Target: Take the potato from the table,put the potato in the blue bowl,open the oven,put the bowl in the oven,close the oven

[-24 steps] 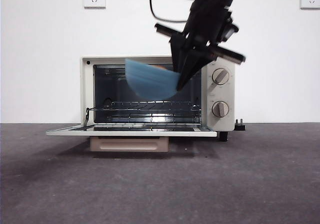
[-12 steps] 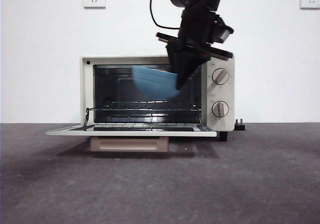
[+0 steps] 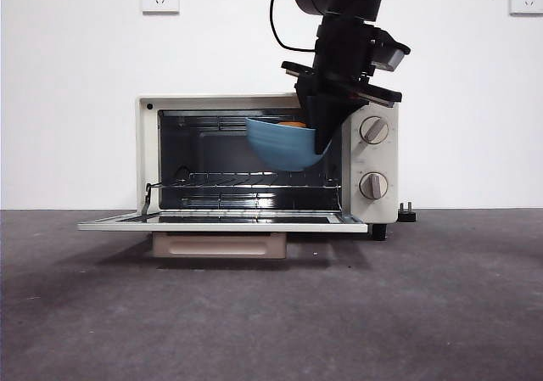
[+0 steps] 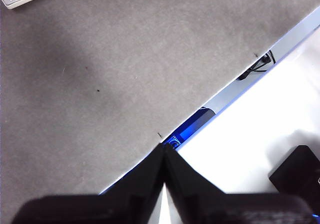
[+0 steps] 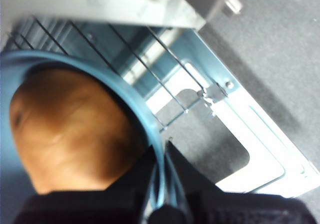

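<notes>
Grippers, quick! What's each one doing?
Left gripper: fingers shut, holding nothing.
Right gripper: shut on the blue bowl rim, potato inside.

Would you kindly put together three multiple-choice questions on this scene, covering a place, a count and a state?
1. Where is the blue bowl?
A. On the table
B. Held in the oven's opening, above the wire rack
C. On top of the oven

2. How many round knobs does the oven have?
A. One
B. Two
C. Four

3. What state is the oven door in?
A. Folded down open
B. Shut
C. Half raised

Answers:
1 B: the right gripper pinches the bowl's rim and holds it clear of the wire rack, with the potato inside.
2 B: two knobs sit one above the other.
3 A: the door lies flat in front.
</notes>
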`<state>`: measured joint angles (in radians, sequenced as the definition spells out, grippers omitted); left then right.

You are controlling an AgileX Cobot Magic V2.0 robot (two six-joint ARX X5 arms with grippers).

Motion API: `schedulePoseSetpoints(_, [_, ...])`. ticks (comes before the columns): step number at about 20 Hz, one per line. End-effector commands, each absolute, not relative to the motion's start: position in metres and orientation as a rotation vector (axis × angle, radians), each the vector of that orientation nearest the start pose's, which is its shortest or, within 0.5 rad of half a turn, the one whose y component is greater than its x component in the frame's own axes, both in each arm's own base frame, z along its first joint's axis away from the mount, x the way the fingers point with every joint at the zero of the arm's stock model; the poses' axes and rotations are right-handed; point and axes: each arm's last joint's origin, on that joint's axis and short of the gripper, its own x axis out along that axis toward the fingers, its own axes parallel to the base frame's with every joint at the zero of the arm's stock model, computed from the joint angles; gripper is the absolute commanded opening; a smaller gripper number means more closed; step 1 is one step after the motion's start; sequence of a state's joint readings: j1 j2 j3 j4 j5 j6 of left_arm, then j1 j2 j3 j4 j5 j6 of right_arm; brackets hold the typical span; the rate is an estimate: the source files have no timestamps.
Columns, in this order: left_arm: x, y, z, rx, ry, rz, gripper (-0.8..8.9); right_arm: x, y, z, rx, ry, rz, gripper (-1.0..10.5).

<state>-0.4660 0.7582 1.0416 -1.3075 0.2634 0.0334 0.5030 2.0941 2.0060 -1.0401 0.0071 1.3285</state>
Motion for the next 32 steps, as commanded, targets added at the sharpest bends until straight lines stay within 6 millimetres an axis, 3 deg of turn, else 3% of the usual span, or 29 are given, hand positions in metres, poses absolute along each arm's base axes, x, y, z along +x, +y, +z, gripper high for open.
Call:
schedulePoseSetpoints(1, [0.083,-0.05,0.33,0.136,1.02,-0.681,-0.05,0.392,0.212,0.274,0.877,1.198,-0.372,-0.1])
schedulePoseSetpoints(16, [0.084,-0.051,0.33,0.139,1.027,-0.681,-0.05,0.398,0.215,0.27,0.858,1.169,-0.336,0.1])
schedulePoseSetpoints(20, [0.085,-0.051,0.329,0.139,1.031,-0.681,-0.05,0.398,0.215,0.27,0.854,1.165,-0.329,2.4])
schedulePoseSetpoints(26, [0.085,-0.051,0.329,0.139,1.031,-0.681,-0.05,0.399,0.215,0.272,0.817,1.163,-0.292,2.5])
schedulePoseSetpoints(32, [0.085,-0.051,0.329,0.139,1.031,-0.681,-0.05,0.4,0.217,0.29,0.808,1.131,-0.244,2.5])
